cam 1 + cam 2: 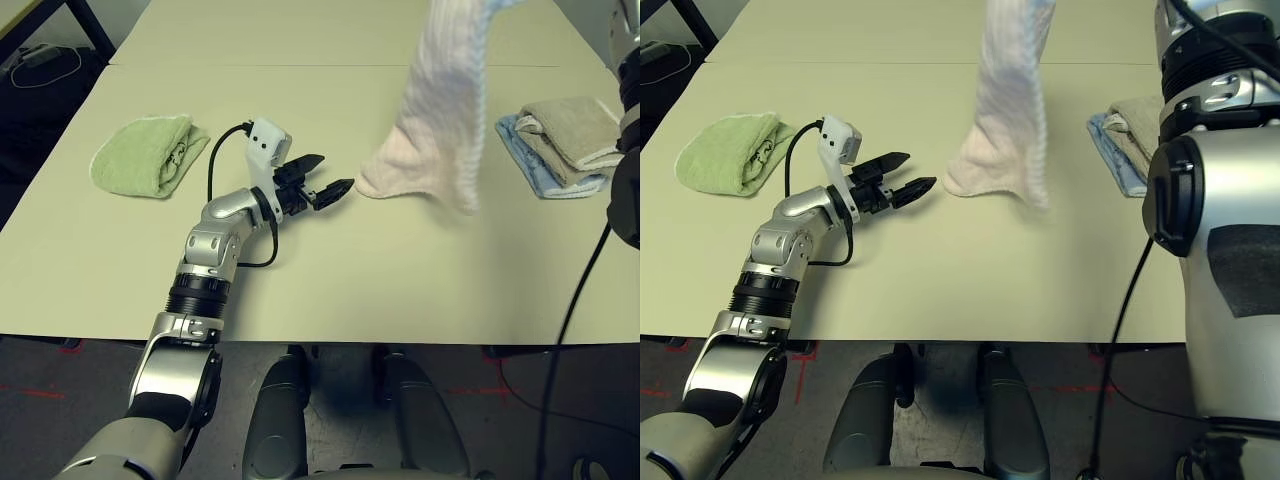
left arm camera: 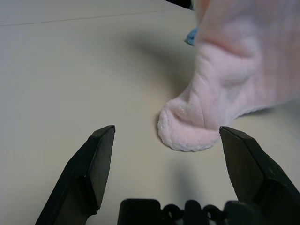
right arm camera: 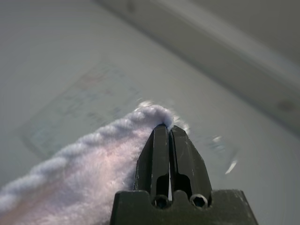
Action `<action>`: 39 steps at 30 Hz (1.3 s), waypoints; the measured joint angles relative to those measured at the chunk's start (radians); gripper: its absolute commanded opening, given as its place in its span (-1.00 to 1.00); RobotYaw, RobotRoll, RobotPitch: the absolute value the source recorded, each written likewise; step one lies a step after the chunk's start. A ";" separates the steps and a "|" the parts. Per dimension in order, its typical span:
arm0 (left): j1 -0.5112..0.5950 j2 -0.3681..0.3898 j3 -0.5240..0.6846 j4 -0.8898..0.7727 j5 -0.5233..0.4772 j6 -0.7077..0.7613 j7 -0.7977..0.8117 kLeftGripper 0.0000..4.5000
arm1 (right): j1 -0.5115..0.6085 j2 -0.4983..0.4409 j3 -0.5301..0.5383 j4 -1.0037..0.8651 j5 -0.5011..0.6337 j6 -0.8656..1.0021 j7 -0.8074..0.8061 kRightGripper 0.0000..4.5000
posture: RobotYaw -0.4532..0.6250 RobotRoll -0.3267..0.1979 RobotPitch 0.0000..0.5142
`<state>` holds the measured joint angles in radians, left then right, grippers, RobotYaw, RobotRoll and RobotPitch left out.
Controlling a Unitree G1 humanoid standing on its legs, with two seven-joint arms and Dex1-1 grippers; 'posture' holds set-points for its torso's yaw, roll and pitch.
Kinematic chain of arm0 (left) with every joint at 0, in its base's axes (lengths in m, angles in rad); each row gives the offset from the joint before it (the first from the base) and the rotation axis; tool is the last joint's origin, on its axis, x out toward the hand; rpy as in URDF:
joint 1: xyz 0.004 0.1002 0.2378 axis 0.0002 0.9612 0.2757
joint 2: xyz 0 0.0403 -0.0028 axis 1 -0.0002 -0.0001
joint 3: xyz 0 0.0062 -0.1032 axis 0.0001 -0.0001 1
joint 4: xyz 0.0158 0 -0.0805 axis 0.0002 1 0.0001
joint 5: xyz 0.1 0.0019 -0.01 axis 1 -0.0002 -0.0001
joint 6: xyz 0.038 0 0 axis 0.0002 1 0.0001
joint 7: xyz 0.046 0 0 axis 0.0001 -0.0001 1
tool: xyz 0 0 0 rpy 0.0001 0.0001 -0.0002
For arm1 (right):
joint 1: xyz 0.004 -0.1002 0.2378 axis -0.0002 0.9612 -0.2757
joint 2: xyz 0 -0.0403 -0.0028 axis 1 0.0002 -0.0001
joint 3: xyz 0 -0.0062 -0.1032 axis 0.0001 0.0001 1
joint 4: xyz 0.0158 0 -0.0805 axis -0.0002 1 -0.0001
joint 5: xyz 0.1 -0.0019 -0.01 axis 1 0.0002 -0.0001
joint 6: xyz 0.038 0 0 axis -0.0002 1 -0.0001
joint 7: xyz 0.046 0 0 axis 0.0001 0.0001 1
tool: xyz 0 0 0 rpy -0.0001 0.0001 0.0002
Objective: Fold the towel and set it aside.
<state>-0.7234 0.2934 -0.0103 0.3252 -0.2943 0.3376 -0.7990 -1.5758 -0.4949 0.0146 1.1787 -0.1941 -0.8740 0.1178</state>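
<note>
The pale pink towel [image 1: 440,110] hangs down from above the table, its lower end resting in a rounded fold [image 2: 187,133] on the tabletop. My right gripper [image 3: 167,133] is shut on the towel's upper edge, high above the table. My left gripper [image 1: 325,188] hovers low over the table just left of the towel's lower end, open, with nothing between its fingers. In the left wrist view the fold lies a short way ahead of its fingertips [image 2: 105,136], apart from them.
A folded green towel [image 1: 145,155] lies at the left of the table. At the right, a beige towel [image 1: 570,130] sits on a light blue one [image 1: 540,170]. The table's front edge [image 1: 320,338] runs close to me.
</note>
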 measured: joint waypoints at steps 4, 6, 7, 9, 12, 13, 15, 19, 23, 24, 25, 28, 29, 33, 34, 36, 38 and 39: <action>-0.017 0.000 0.001 -0.017 -0.005 0.018 -0.003 1.00 | 0.080 0.058 -0.016 -0.018 0.064 0.042 0.096 -0.99 | -0.04 0.25 -0.15; -0.017 0.000 0.001 -0.034 -0.012 0.025 -0.007 1.00 | 0.106 0.081 -0.028 -0.037 0.099 0.067 0.134 -0.99 | -0.05 0.25 -0.15; -0.017 0.000 0.001 -0.039 -0.014 0.026 -0.009 1.00 | 0.119 0.091 -0.032 -0.052 0.122 0.082 0.155 -0.99 | -0.05 0.25 -0.15; -0.017 0.000 0.001 -0.041 -0.017 0.030 -0.009 1.00 | 0.134 0.105 -0.041 -0.086 0.153 0.099 0.183 -0.99 | -0.05 0.25 -0.15; -0.026 -0.003 0.001 -0.041 -0.022 0.040 -0.008 1.00 | 0.158 0.116 -0.061 -0.145 0.190 0.132 0.220 -0.99 | -0.04 0.25 -0.16; -0.038 -0.009 0.005 -0.041 -0.027 0.048 -0.005 1.00 | 0.170 0.117 -0.066 -0.165 0.199 0.145 0.228 -0.99 | -0.04 0.25 -0.16; -0.065 -0.025 0.022 -0.046 -0.046 0.063 0.013 1.00 | 0.187 0.124 -0.067 -0.194 0.208 0.169 0.242 -0.99 | -0.04 0.25 -0.16; -0.135 -0.081 0.066 -0.046 -0.090 0.110 0.080 1.00 | 0.201 0.130 -0.067 -0.228 0.210 0.211 0.250 -0.99 | -0.03 0.25 -0.16; -0.214 -0.127 0.093 -0.044 -0.125 0.143 0.138 1.00 | 0.223 0.138 -0.067 -0.253 0.210 0.250 0.257 -0.99 | -0.03 0.25 -0.16; -0.221 -0.132 0.094 -0.042 -0.128 0.147 0.143 1.00 | 0.230 0.140 -0.067 -0.258 0.211 0.261 0.258 -0.99 | -0.03 0.25 -0.16; -0.225 -0.138 0.094 -0.036 -0.130 0.151 0.148 1.00 | 0.234 0.141 -0.067 -0.260 0.213 0.269 0.260 -0.99 | -0.03 0.25 -0.16; -0.233 -0.145 0.087 -0.007 -0.129 0.156 0.155 1.00 | 0.248 0.144 -0.069 -0.279 0.228 0.296 0.271 -0.99 | -0.03 0.25 -0.15; -0.234 -0.147 0.085 0.005 -0.128 0.156 0.157 1.00 | 0.251 0.147 -0.070 -0.282 0.233 0.303 0.274 -0.99 | -0.03 0.25 -0.15; -0.244 -0.162 0.066 0.061 -0.098 0.149 0.186 1.00 | 0.256 0.166 -0.076 -0.316 0.263 0.332 0.275 -0.99 | -0.03 0.25 -0.15; -0.249 -0.169 0.063 0.083 -0.087 0.141 0.196 1.00 | 0.256 0.172 -0.085 -0.323 0.275 0.337 0.276 -0.99 | -0.03 0.25 -0.15; -0.256 -0.186 0.054 0.114 -0.070 0.125 0.211 1.00 | 0.256 0.180 -0.103 -0.332 0.296 0.349 0.277 -0.99 | -0.03 0.25 -0.15; -0.269 -0.202 0.049 0.140 -0.057 0.108 0.225 1.00 | 0.256 0.183 -0.109 -0.338 0.313 0.359 0.280 -0.99 | -0.03 0.25 -0.15; -0.283 -0.209 0.050 0.160 -0.055 0.097 0.233 1.00 | 0.256 0.187 -0.112 -0.342 0.321 0.368 0.283 -0.99 | -0.03 0.25 -0.15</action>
<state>-1.0063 0.0841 0.0395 0.4853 -0.3490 0.4350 -0.5663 -1.3198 -0.3079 -0.0977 0.8364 0.1264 -0.5062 0.4009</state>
